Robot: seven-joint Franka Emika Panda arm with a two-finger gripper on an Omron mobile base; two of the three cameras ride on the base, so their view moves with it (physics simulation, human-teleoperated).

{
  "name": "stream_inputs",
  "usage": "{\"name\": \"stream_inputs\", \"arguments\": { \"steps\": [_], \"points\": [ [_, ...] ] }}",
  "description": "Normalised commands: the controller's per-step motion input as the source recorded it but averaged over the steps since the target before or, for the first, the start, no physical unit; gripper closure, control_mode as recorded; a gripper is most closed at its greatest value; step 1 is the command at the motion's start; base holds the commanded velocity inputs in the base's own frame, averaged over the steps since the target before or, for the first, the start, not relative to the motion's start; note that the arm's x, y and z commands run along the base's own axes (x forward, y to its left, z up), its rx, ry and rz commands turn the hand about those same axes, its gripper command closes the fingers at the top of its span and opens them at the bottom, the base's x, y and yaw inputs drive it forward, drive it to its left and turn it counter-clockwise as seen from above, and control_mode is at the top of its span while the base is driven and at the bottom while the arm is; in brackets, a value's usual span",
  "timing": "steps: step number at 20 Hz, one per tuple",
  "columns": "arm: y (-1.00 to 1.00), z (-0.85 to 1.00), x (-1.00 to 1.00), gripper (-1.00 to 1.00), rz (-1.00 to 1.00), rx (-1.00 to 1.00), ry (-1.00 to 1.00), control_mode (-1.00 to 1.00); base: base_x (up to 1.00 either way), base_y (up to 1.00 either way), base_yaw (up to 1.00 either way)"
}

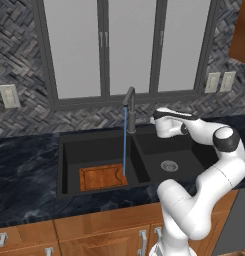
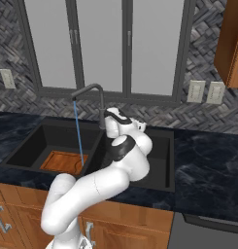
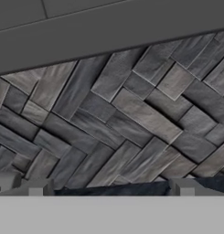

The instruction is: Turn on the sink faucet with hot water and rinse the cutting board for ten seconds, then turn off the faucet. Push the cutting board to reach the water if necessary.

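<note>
Water on the board
The water (image 1: 125, 140) falls from the sink faucet (image 1: 130, 107) onto the cutting board (image 1: 103, 177) at its 3 o'clock edge; the pincer (image 3: 109, 188) tips stand apart.

No legible text, labels, brands or numbers anywhere.

faucet (image 1: 129, 107): running | water (image 1: 125, 142): blue stream hitting board edge | cutting board (image 1: 102, 177): flat, left basin | sink (image 1: 69, 150): black

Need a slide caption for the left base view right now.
Water runs from the sink faucet onto the cutting board's right edge.
</note>
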Motion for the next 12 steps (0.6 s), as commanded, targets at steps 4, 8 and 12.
{"name": "stream_inputs", "arguments": {
  "steps": [4, 8, 12],
  "points": [
    [0.02, 0.00, 0.07, -1.00, 0.01, 0.00, 0.00, -1.00, 0.00, 0.00, 0.00],
    [0.03, 0.00, 0.03, -1.00, 0.02, 0.00, -0.01, -1.00, 0.00, 0.00, 0.00],
    [0.06, 0.00, 0.01, -1.00, 0.04, 0.00, 0.00, -1.00, 0.00, 0.00, 0.00]
  ]
}}
